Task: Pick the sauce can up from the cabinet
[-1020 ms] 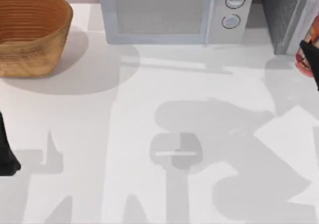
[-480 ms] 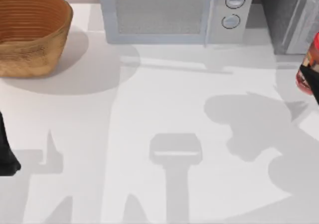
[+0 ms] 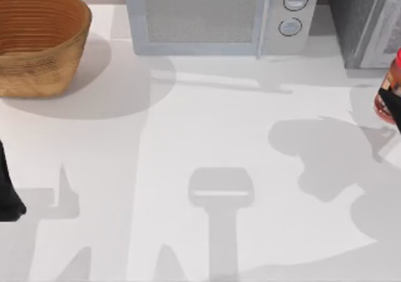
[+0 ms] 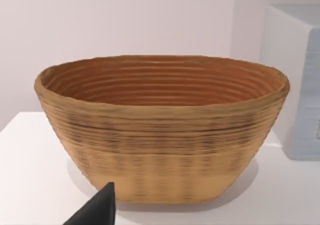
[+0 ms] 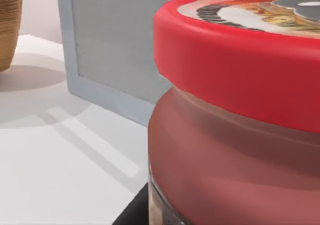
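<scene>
The sauce can (image 3: pixel 393 75), red with a dark-and-white label on top, hangs at the table's right edge, just in front of the dark grey speckled cabinet (image 3: pixel 358 19) and apart from it. My right gripper (image 3: pixel 393 105) is shut on the can's side. In the right wrist view the sauce can (image 5: pixel 235 115) looms very close, and one dark finger (image 5: pixel 134 216) shows beneath it. My left arm (image 3: pixel 9 191) stays parked at the left edge, facing the basket.
A woven basket (image 3: pixel 39 41) stands at the back left, seen again as the basket (image 4: pixel 162 130) in the left wrist view. A pale microwave (image 3: pixel 213 15) with two round knobs stands at the back centre. Arm shadows fall on the white table (image 3: pixel 188 131).
The right gripper has carried the sauce can away from the cabinet, toward the table's front and slightly right. Its shadow has slid to the right. The left arm has not moved.
</scene>
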Tool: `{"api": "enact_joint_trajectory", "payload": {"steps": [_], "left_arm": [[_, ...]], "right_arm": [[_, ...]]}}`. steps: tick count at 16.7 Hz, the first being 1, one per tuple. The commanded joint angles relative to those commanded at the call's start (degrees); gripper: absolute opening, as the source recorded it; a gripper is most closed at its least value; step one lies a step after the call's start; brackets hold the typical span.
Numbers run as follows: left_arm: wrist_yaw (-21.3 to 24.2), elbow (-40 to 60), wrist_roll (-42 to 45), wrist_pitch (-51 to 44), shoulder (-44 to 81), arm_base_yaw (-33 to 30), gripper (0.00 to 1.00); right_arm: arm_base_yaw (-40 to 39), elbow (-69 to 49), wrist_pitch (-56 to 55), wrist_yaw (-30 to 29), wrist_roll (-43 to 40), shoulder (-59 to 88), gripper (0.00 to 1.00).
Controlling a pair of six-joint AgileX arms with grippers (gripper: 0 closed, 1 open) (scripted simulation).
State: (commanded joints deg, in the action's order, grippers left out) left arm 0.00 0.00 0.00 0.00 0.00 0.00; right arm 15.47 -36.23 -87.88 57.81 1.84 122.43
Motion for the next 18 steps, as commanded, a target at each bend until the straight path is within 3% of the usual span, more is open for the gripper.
{"api": "enact_joint_trajectory", "payload": {"steps": [9,14,18], "left_arm": [[0.0,0.0,0.0,0.0,0.0,0.0,1.0],[0.0,0.0,0.0,0.0,0.0,0.0,1.0],[0.0,0.0,0.0,0.0,0.0,0.0,1.0]], "right_arm": [[-7.78,-8.46,0.57,-7.89,-0.47,8.33,0.0],[-8.5,-9.26,0.63,-8.61,-0.51,9.15,0.0],[-8.5,-9.26,0.63,-8.61,-0.51,9.15,0.3]]}}
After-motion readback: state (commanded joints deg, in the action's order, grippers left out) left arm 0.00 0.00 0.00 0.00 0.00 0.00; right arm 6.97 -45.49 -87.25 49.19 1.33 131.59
